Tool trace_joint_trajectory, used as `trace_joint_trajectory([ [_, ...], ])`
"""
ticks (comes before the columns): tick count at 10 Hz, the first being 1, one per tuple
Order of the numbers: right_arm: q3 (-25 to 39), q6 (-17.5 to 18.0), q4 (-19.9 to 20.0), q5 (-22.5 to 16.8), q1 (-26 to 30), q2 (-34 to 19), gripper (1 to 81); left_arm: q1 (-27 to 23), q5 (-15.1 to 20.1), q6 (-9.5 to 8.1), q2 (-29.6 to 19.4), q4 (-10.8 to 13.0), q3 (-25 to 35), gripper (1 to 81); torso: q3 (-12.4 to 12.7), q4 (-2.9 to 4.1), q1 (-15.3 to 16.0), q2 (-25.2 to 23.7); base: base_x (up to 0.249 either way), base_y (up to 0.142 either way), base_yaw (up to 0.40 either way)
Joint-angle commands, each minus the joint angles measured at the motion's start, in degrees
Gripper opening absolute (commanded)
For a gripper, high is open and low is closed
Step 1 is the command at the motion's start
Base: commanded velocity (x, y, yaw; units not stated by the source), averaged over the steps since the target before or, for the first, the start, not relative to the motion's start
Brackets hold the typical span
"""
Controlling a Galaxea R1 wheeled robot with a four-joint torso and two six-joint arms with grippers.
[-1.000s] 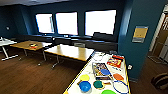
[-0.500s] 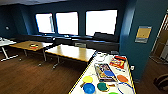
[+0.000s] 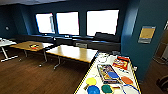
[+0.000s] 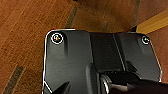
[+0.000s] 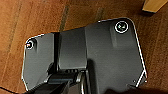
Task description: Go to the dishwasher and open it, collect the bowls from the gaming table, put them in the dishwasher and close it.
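Our left wrist points down. From it we look onto our own wide dark plate [image 4: 67, 62]. The plate has a thin bright edge and rounded corners. A round fitting [image 4: 57, 38] sits at one corner and a second one at another corner. Our jointed bar [image 4: 120, 80] lies across the plate, near its edge. Our right wrist points down too, over the same kind of dark plate [image 5: 105, 57]. It also has a round fitting [image 5: 122, 26] at a corner, and a jointed bar [image 5: 62, 80] lies beside it.
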Motion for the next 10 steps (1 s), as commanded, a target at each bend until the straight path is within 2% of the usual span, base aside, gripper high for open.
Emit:
trace_joint_trajectory([
  [1, 0.18, -0.09, 0.01, -3.90, 3.28, -0.03, 81.1, -2.64, 2.39, 0.44, -0.28, 0.12, -0.11, 81.1, 0.00, 0.00, 0.00, 0.00, 0.071, 0.104, 0.000],
  [7, 0.18, -0.17, 0.01, -3.90, 3.37, 0.05, 81.1, -2.55, 2.39, 0.44, -0.28, -0.14, -0.20, 81.1, 0.00, 0.00, 0.00, 0.00, 0.067, 0.097, 0.000],
  [10, 0.18, -0.17, 0.01, -3.90, 3.46, -0.03, 81.1, -2.55, 2.39, 0.44, -0.28, -0.23, -0.20, 81.1, 0.00, 0.00, 0.02, 0.00, 0.000, 0.000, 0.000],
])
